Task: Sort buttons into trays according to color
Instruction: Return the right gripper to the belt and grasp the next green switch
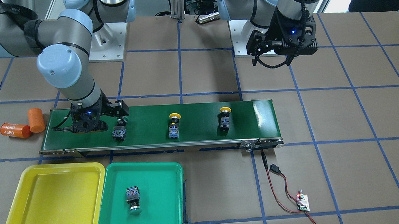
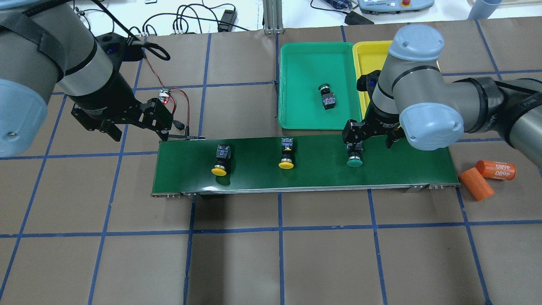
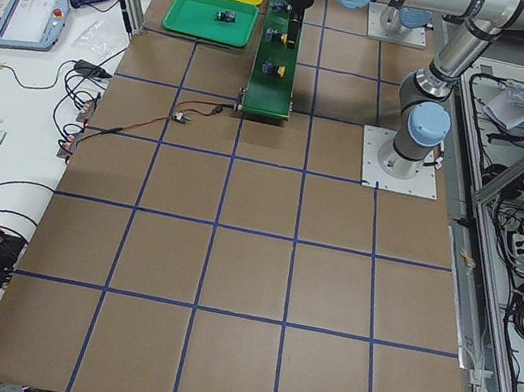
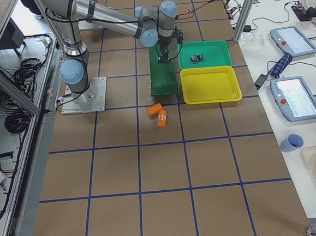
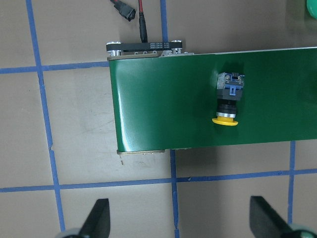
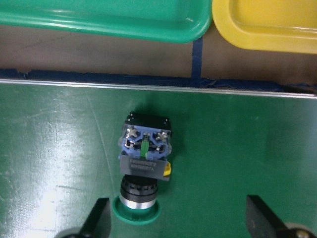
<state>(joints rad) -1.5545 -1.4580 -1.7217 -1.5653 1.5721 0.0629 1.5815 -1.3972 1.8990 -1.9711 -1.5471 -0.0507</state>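
Observation:
A green-capped button (image 2: 355,157) lies on the conveyor belt (image 2: 254,176), right below my open right gripper (image 2: 360,137). In the right wrist view the button (image 6: 144,161) lies between the spread fingers (image 6: 100,218), untouched. Two yellow-capped buttons (image 2: 220,161) (image 2: 287,154) lie further along the belt. Another green-capped button (image 2: 327,96) lies in the green tray (image 2: 302,63). The yellow tray (image 1: 52,204) beside it holds nothing. My left gripper (image 2: 163,123) is open and empty, high over the belt's other end; its wrist view shows one yellow button (image 5: 228,99).
Two orange cylinders (image 2: 476,183) (image 2: 496,169) lie on the table off the belt's end near the right arm. A small controller board (image 1: 302,202) with red and black wires sits by the belt's motor end. Blue tape lines grid the brown table.

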